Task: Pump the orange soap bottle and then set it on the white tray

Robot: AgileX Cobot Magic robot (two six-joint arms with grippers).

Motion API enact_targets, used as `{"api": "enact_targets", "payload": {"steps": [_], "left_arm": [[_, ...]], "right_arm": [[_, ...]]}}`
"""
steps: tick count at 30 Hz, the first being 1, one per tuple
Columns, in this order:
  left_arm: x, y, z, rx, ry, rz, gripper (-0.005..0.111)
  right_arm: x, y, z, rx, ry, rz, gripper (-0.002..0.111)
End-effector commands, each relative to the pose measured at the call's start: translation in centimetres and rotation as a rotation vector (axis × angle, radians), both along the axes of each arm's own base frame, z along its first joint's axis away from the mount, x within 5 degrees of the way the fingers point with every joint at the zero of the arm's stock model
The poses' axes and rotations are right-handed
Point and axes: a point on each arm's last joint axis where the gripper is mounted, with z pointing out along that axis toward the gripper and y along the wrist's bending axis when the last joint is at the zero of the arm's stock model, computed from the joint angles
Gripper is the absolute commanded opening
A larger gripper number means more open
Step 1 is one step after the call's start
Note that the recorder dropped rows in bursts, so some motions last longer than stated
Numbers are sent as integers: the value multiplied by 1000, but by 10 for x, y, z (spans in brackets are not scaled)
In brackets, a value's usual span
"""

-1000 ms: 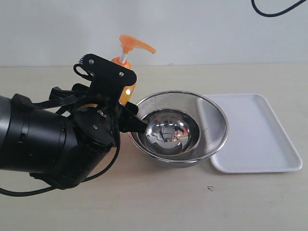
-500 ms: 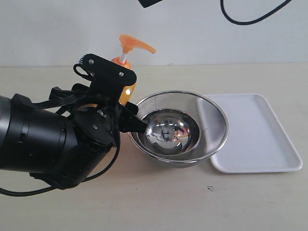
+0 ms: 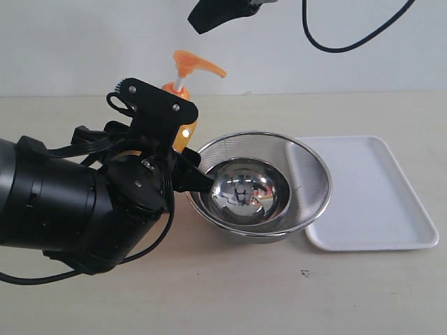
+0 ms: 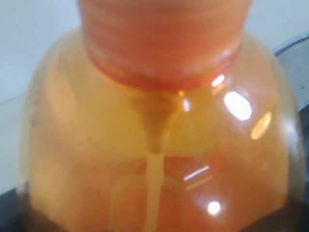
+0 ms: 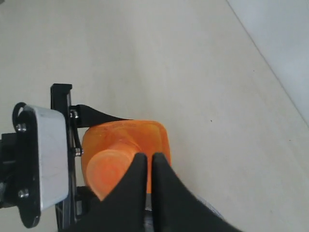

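Clock = exterior view, orange soap bottle (image 3: pixel 186 132) at centre.
- 6-9: left arm (image 3: pixel 77 202) fills whole side, no way in
- 4: mesh bowl (image 3: pixel 307 183) w/ steel bowl (image 3: pixel 244 187) inside, just beside bottle, tight squeeze
- 3: bowl covers white tray (image 3: pixel 380 202) at near-left edge; rest of tray bare, open from above
- 12: strip of table (image 3: pixel 279 112) free, then wall
- straight up: right gripper (image 3: pixel 209 17) over pump head, jaws together, air gap btwn
- 1-2: cable (image 3: pixel 349 45) dangles
- 5: table past bowl free
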Motion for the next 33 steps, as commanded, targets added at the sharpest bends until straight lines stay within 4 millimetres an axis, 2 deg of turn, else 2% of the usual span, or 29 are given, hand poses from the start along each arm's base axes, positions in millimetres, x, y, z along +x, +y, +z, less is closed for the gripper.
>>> {"api": "enact_targets", "payload": {"steps": [1, 9, 15, 33], "left_arm": [[1, -2, 4, 16, -26, -11, 5], [1, -2, 4, 17, -27, -13, 5], [1, -4, 3, 12, -17, -36, 5], [2, -4, 4, 4, -27, -34, 5]], "right_arm": [[-8, 2, 0, -16, 37, 40, 0], [-10, 3, 0, -16, 54, 46, 0], [-15, 12, 0, -22, 45, 71, 0], [-13, 10, -2, -48, 30, 59, 0]]}}
